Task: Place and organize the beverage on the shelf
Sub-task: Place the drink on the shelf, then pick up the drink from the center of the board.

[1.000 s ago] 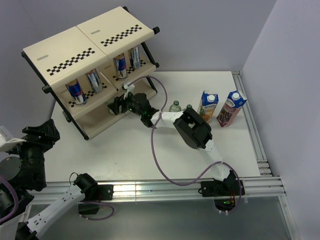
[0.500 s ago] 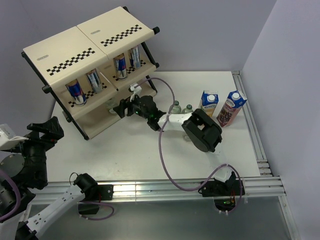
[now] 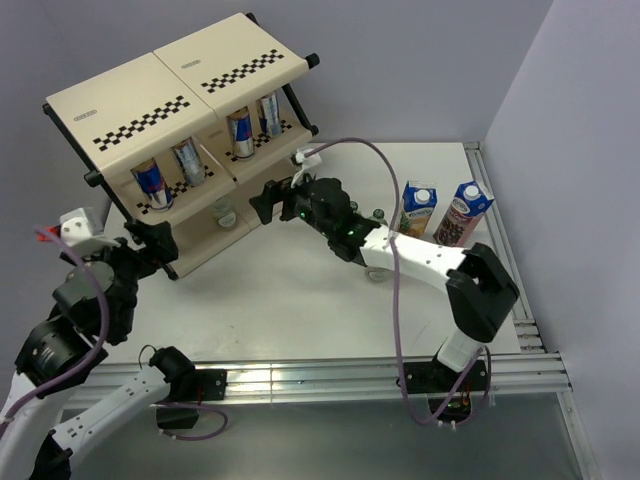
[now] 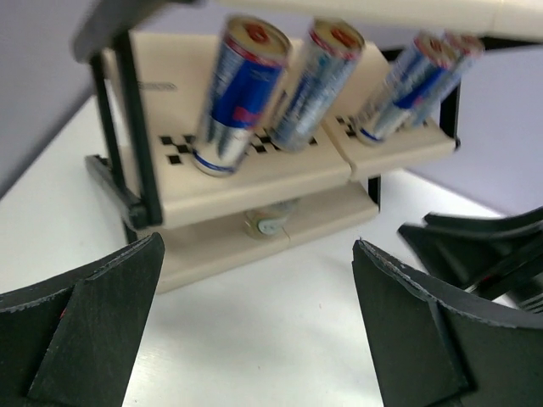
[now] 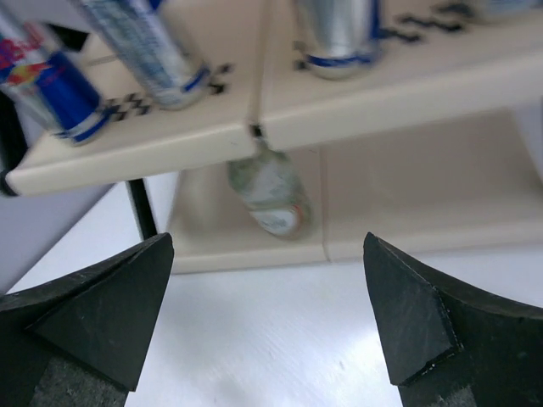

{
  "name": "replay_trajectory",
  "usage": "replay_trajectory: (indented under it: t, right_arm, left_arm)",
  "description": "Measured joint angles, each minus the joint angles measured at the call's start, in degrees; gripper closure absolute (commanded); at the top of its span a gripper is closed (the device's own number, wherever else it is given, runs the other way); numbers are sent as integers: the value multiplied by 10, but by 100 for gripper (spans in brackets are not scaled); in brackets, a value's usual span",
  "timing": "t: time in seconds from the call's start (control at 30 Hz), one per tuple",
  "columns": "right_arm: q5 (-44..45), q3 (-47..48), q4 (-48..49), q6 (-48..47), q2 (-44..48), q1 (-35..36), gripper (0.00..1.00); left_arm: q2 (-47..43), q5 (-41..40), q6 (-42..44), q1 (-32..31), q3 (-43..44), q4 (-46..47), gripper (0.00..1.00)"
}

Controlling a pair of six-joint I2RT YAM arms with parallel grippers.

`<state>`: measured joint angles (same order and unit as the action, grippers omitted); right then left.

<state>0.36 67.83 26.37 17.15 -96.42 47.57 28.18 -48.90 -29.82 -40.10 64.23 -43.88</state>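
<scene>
Fingers [image 4: 85,322] of the left gripper [image 4: 256,246] are spread as wide as they go and hold nothing. This gripper hovers over the table [image 3: 260,310] in front of the left end of the shelf [image 3: 150,95].

On the middle tier of the shelf four slim cans [image 3: 150,180] stand in two pairs, leaning with the slope of the panel. Below them, on the lowest tier near the middle seam, sits one small clear bottle [image 5: 271,191]. I cannot tell if it is upright or lying.

The right gripper [image 5: 268,246] is next, facing this bottle from a little way off. Its fingers are also fully apart and empty.

Well to the right, two tall cartons stand upright on the table, the yellow carton [image 3: 418,208] just beside the purple carton [image 3: 462,212].

These cartons look to be the next work. I judge them rather heavy if full, and tall enough to tip easily. Their paper walls will give in under a hard squeeze, so the hold should be across two flat sides at about middle height, below the folded top, with moderate force. A bottle is probably light, smooth and round. It may slip or roll, so it is better taken around the body than by the cap.
</scene>
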Motion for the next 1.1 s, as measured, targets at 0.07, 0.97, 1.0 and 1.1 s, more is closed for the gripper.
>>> replay_trajectory:
  t: [0.07, 0.97, 1.0, 1.1]
  right_arm:
    - [38, 0, -49, 11, 28, 0, 0]
    - [343, -100, -590, 169, 339, -55, 19]
    - [344, -106, -591, 173, 342, -62, 21]
    - [342, -125, -586, 180, 340, -79, 25]
  left_arm:
    - [14, 17, 0, 0, -7, 6, 1]
    - [142, 212, -54, 0, -78, 85, 1]
    - [140, 213, -54, 0, -78, 86, 1]
    - [136, 217, -54, 0, -79, 90, 1]
